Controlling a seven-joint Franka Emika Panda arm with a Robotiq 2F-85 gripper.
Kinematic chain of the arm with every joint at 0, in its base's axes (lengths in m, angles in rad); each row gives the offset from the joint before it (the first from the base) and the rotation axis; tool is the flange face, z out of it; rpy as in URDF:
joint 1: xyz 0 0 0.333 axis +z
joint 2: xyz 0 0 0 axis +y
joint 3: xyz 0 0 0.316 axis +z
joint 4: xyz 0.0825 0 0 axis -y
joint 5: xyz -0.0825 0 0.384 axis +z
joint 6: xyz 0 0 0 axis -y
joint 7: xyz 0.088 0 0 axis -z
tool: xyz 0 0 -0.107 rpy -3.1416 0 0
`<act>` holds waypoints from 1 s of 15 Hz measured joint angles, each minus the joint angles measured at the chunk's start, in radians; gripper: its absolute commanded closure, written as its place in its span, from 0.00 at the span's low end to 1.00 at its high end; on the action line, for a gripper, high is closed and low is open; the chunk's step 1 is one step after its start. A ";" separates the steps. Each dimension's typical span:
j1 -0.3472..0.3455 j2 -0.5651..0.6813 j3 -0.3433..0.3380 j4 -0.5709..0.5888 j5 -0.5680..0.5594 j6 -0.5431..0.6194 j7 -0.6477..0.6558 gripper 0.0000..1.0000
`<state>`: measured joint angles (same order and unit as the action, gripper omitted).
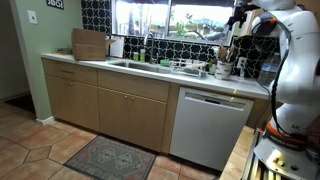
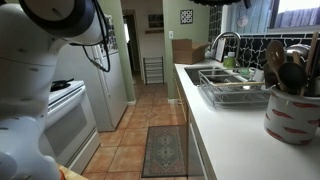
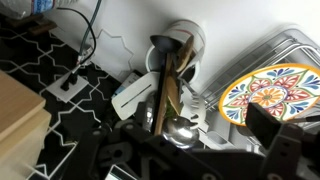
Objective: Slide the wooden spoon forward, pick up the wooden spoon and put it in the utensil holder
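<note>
The wooden spoon (image 3: 166,78) was in the middle of the wrist view. It was long and brown, and one end looked to be down inside the holder (image 3: 190,32). The holder was a round white pot with a smooth, shiny wall. It sat on the pale kitchen counter (image 2: 240,140), just beside a wire rack (image 2: 235,92).

The tool (image 3: 200,152) was dark and blurry along the bottom of the wrist view, high above the holder. It was wide open, and it held nothing.

The spoon was probably light and stiff, and it would not bend. Bare wood is a bit rough, so it should not slip much, and it should not break easily. The best place to take hold looked like the straight, thin handle, near its middle. The round end is wider and harder to pinch.

A shiny metal spoon (image 3: 180,130) lay close to it and looked more slippery. At the right was a round plate (image 3: 270,95) with bright painted patterns, which could crack if bumped. At the left were black tiles (image 3: 35,55) with white lines.
</note>
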<state>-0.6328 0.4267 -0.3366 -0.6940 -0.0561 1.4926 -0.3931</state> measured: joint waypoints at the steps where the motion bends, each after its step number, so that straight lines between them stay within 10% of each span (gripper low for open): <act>1: 0.029 -0.015 0.003 -0.006 -0.018 0.008 -0.015 0.00; 15: 0.335 -0.360 0.122 -0.500 -0.167 0.011 -0.267 0.00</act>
<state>-0.2974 0.0669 -0.2147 -1.1940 -0.2230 1.5036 -0.6596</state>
